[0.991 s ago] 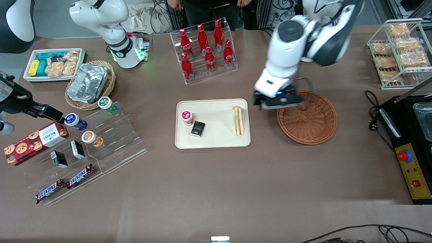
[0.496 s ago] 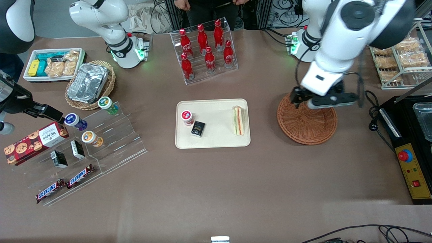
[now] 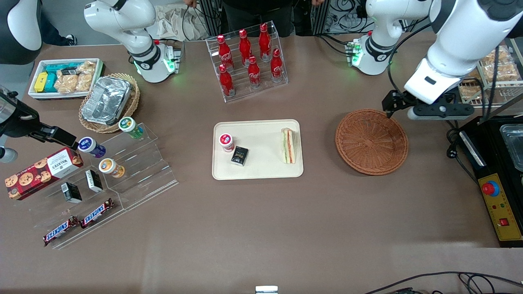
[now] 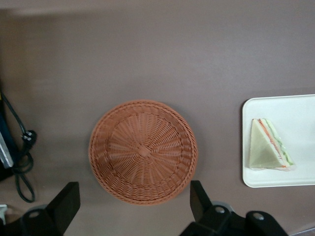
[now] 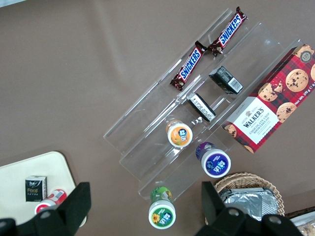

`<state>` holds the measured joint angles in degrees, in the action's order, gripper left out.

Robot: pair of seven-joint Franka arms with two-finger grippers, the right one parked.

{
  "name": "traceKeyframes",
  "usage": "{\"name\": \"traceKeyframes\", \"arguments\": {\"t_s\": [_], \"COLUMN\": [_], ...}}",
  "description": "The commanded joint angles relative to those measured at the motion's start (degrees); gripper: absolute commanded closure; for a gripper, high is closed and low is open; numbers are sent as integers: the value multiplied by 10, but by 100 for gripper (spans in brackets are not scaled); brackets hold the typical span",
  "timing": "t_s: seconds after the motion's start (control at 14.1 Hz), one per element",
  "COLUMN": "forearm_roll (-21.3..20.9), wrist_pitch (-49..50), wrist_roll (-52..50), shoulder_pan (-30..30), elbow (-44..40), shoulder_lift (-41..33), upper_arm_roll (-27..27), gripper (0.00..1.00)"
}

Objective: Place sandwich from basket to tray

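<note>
The gripper [image 4: 133,206] hangs high above the table with its fingers [image 4: 66,204] spread wide and nothing between them, nearer the working arm's end than the basket [image 3: 371,141]. The sandwich [image 3: 288,145] lies on the tray [image 3: 261,167], beside the rim nearest the basket. Its long axis runs toward and away from the front camera, layered filling facing up.

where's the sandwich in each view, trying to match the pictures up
Front view: the sandwich lies on the tray, at its edge nearest the basket.
Left wrist view: sandwich on the tray, beside the basket; the gripper hangs open above.
Right wrist view: not in it.
Shared landmark: the tray.
</note>
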<state>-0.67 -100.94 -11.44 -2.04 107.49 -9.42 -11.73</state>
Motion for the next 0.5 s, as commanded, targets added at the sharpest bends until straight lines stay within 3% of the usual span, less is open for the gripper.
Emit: {"name": "traceKeyframes", "arguments": {"t_s": [0.0, 0.14, 0.42], "forearm_roll": [-5, -7, -36], "wrist_pitch": [13, 15, 28], "wrist_roll": [26, 26, 68], "shoulder_pan": [7, 8, 7], "elbow": [-46, -96, -99], "shoulder_lift": [27, 68, 73], "upper_arm_roll": [13, 13, 12], "gripper": [1, 1, 1]}}
